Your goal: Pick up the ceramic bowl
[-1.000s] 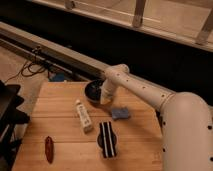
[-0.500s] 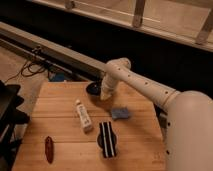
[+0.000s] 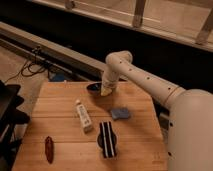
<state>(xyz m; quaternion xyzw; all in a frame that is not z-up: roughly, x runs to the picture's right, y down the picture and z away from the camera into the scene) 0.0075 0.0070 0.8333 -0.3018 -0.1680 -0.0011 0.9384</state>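
Ceramic bowl [image 3: 95, 89] at far edge of wooden surface [image 3: 65, 130]. Gripper [image 3: 106, 91] down at right rim; fingers nearly closed. Likely rigid, glossy, slippery, breakable, moderately heavy; pinch rim wall.

No readable text, label, brand, number or sign anywhere. White tube [image 3: 84, 116] on worktop [image 3: 60, 97]: surface marking too blurred to read. Striped object [image 3: 107, 139], blue pad [image 3: 120, 113], red item [image 3: 49, 148]: no lettering seen. Gripper [image 3: 106, 90] at ceramic bowl [image 3: 95, 89], far edge of worktop; neither carries legible print. White arm [image 3: 145, 82]: dark dots only, no lettering.
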